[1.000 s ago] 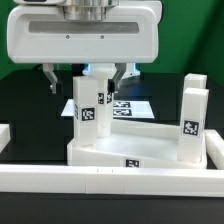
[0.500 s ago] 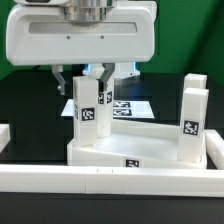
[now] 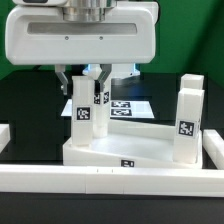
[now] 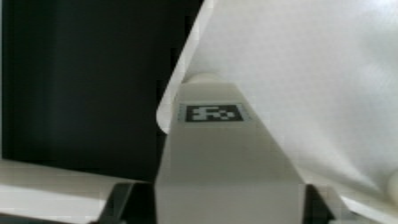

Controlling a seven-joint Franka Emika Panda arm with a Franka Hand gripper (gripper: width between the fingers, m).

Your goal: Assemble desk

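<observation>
The gripper point(image 3: 93, 80) clamps a tagged white leg point(image 3: 84, 112) standing at the tabletop's point(image 3: 120, 150) nine o'clock corner, and both views show both fingertips point(image 4: 125, 200) pressing its sides.

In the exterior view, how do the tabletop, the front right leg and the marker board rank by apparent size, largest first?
1. Tabletop, clearly largest.
2. Front right leg.
3. Marker board, though it lies farther back and is partly hidden, so places two and three are unsure.

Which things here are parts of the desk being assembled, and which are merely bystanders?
Desk parts: tabletop; leg in the gripper; second leg behind it; two legs at the exterior view's right.
Bystanders: marker board; border rail.
</observation>
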